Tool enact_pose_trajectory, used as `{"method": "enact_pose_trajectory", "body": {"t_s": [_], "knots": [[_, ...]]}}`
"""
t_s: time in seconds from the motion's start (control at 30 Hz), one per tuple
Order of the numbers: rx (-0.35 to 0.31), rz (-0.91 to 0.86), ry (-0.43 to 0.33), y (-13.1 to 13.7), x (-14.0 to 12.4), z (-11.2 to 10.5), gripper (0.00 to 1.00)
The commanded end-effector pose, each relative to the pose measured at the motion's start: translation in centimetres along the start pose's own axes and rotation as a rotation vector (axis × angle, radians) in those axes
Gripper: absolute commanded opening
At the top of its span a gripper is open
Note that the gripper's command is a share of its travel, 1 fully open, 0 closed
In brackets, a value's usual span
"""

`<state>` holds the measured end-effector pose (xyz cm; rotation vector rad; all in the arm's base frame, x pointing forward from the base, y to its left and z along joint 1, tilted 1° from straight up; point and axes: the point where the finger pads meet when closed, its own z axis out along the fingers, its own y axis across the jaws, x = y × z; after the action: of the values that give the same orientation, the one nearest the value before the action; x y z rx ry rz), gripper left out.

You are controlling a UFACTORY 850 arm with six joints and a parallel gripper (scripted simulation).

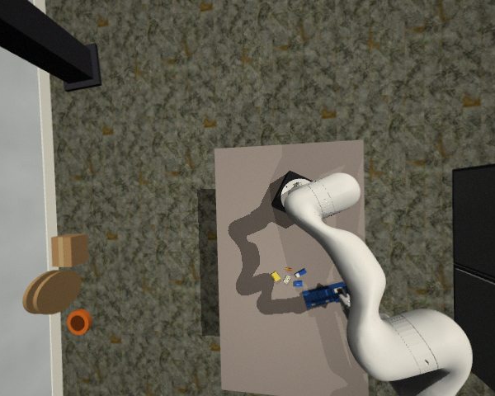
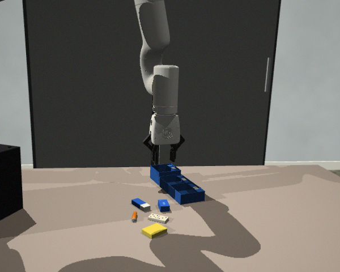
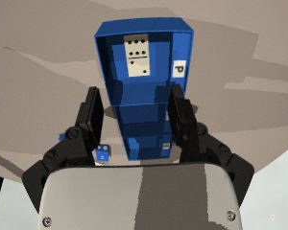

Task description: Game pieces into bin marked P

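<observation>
A row of three joined blue bins stands on the table and also shows from above. My gripper is open and empty, hanging just above the far bin. In the wrist view my fingers frame that bin, and a white domino lies flat inside it. A small label plate sits on that bin's rim; its letter is P. On the table in front of the bins lie a white domino and a blue die.
A blue-and-white eraser, a small orange cylinder and a yellow block lie near the domino. The black arm base stands at the left. A dark cabinet fills the background.
</observation>
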<state>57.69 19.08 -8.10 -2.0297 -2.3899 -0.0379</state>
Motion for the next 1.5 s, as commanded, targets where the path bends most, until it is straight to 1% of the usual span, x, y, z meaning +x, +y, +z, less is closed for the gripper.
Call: {"method": "enact_pose_trajectory", "body": {"t_s": [0.0, 0.2, 0.27, 0.3, 0.77, 0.83, 0.87, 1.23, 1.33, 1.47], "knots": [[-0.003, 0.157, -0.001, -1.5, -3.8, -0.1, 0.71], [0.0, 0.306, 0.001, -3.4, -8.3, 0.0, 0.71], [0.0, 0.306, 0.001, -3.4, -8.3, 0.0, 0.71], [0.001, 0.38, 0.001, -3.8, -9.2, 0.0, 0.71], [-0.001, 0.715, -0.001, -8.1, -19.3, 0.0, 0.71], [-0.001, 0.715, -0.001, -8.1, -19.3, 0.0, 0.71], [-0.003, 0.768, -0.001, -8.6, -20.7, 0.0, 0.71], [-0.003, 0.768, -0.002, -11.9, -28.5, 0.1, 0.71], [-0.003, 0.768, -0.002, -12.1, -29.2, 0.1, 0.71], [-0.003, 0.768, -0.002, -12.1, -29.1, 0.1, 0.71]]}}
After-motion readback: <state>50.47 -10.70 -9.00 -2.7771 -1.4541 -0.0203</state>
